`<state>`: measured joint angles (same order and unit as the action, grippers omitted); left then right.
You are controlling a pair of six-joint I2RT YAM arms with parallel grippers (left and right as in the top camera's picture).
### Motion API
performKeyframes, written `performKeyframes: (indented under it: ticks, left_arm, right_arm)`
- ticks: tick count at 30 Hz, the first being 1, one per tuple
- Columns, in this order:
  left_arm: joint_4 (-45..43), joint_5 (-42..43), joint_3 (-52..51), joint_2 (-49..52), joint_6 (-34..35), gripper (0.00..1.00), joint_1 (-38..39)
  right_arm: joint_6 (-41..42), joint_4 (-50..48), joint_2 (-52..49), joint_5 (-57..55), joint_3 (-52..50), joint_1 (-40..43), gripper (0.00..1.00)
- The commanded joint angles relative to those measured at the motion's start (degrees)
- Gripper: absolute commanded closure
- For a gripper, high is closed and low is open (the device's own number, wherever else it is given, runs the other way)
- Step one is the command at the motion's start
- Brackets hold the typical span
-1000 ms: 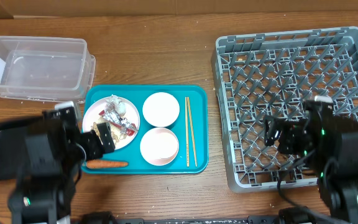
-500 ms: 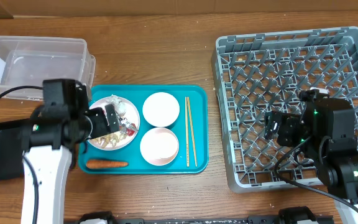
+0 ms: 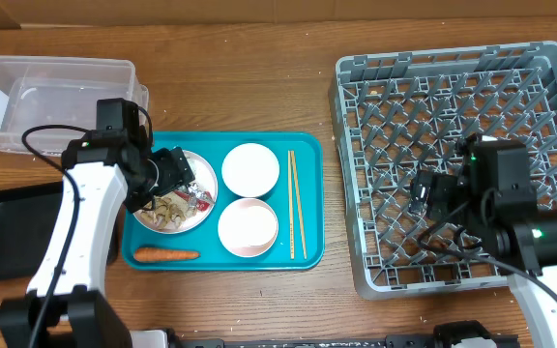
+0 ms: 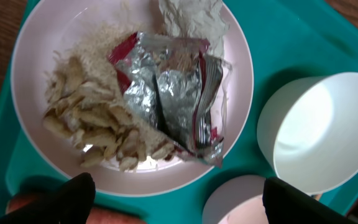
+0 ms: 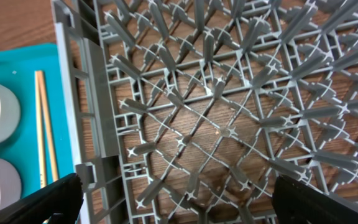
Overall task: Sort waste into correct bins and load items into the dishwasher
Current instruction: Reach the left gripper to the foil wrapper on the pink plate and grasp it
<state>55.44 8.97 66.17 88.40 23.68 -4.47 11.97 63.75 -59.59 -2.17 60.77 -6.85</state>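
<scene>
The round white plate (image 3: 149, 214) lies on the left of the teal tray and carries the crumpled red-and-white wrapper (image 4: 173, 93), a white wad (image 4: 191, 18), tan food scraps (image 4: 98, 134) and rice (image 4: 95, 43). My left gripper (image 3: 174, 172) hovers open over this plate, its dark fingertips (image 4: 73, 196) wide apart with nothing between them. An orange carrot (image 3: 165, 255) lies on the tray in front of the plate. Two white bowls (image 3: 250, 169) (image 3: 248, 227) and the chopsticks (image 3: 296, 203) sit to the right. My right gripper (image 3: 425, 193) stays open and empty above the grey dish rack (image 3: 453, 97).
The clear plastic tub (image 3: 56, 97) stands at the back left, and the flat black tray (image 3: 8, 232) lies at the front left beside the teal tray (image 3: 307, 145). The left arm crosses over the black tray and the teal tray's left edge.
The left arm has swung away from the front-left corner and reached over the plate, its gripper moving towards the back. The right arm has shifted only slightly over the rack.
</scene>
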Motion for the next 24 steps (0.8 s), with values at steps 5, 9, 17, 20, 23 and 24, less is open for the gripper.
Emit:
performKeyframes:
  ticks: [5,9,17,20,23,24]
  left_arm:
    - [-4.46,-1.77,1.07,4.61,1.03,0.27,2.95]
    - [-4.94,-4.92,1.07,6.69,1.7,0.31,4.09]
    - [-6.01,-4.92,1.07,9.31,2.73,0.6,4.28]
    - [-6.23,-4.92,1.09,9.31,2.73,0.85,4.28]
    - [-5.92,-4.92,1.2,9.29,2.69,0.96,4.28]
    - [-5.64,-4.92,1.25,9.27,2.69,0.96,4.28]
  right_arm:
    - [0.04,-0.13,-1.86,-0.79,1.77,-0.2,0.0]
    - [0.04,0.09,-1.84,-0.79,1.77,-0.2,0.0]
    - [0.04,0.46,-1.84,-0.79,1.77,-0.2,0.0]
    - [0.02,0.46,-1.84,-0.79,1.77,-0.2,0.0]
    - [0.02,0.48,-1.84,-0.79,1.77,-0.2,0.0]
    - [0.02,0.5,-1.84,-0.79,1.77,-0.2,0.0]
